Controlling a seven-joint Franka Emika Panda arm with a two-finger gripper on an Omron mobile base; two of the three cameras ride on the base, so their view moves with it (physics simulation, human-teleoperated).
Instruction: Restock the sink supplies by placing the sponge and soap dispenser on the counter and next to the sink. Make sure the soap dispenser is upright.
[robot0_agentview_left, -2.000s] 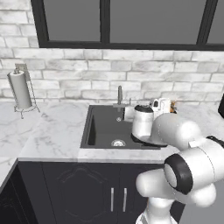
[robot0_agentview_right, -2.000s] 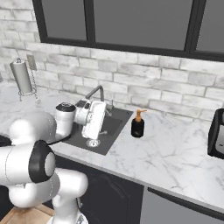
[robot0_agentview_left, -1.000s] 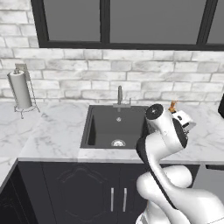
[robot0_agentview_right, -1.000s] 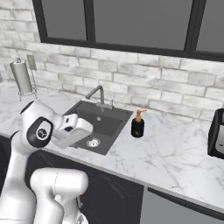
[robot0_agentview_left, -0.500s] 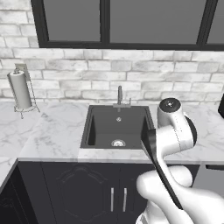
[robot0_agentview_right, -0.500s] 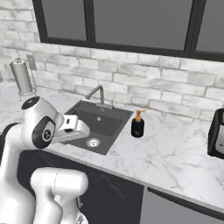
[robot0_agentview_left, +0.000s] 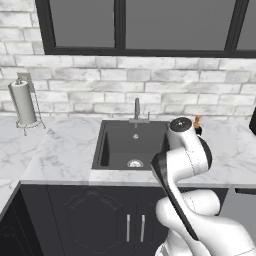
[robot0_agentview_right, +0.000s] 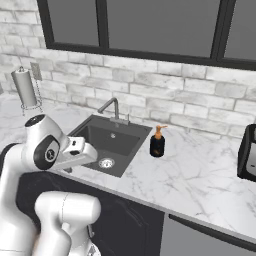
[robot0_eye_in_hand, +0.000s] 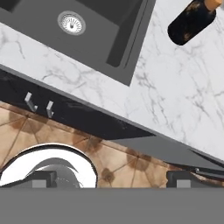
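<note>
Jaws spread: in the hand view the two dark finger tips (robot0_eye_in_hand: 43, 178) sit far apart at the bottom edge, with nothing between them. That view looks straight down past the front edge of the bench (robot0_eye_in_hand: 175, 100) onto dark cabinet fronts (robot0_eye_in_hand: 78, 111) and a brown tiled floor (robot0_eye_in_hand: 127, 159).

The soap dispenser (robot0_agentview_right: 157, 141) stands upright on the bench (robot0_agentview_right: 200, 170), just beside the right rim of the sink (robot0_agentview_right: 107, 140). Its body appears dark with an orange pump top. In the left base view only its top (robot0_agentview_left: 197, 122) shows past the arm (robot0_agentview_left: 182, 150). In the hand view the bottle (robot0_eye_in_hand: 192, 19) lies near the upper right corner, on marble beside the basin (robot0_eye_in_hand: 100, 26).

The sink is a black basin with a round steel drain (robot0_agentview_right: 105, 162) and a slim grey faucet (robot0_agentview_right: 114, 107) at its rear rim. A paper towel holder (robot0_agentview_left: 23, 103) stands on the bench well to the left of the sink (robot0_agentview_left: 131, 145).
</note>
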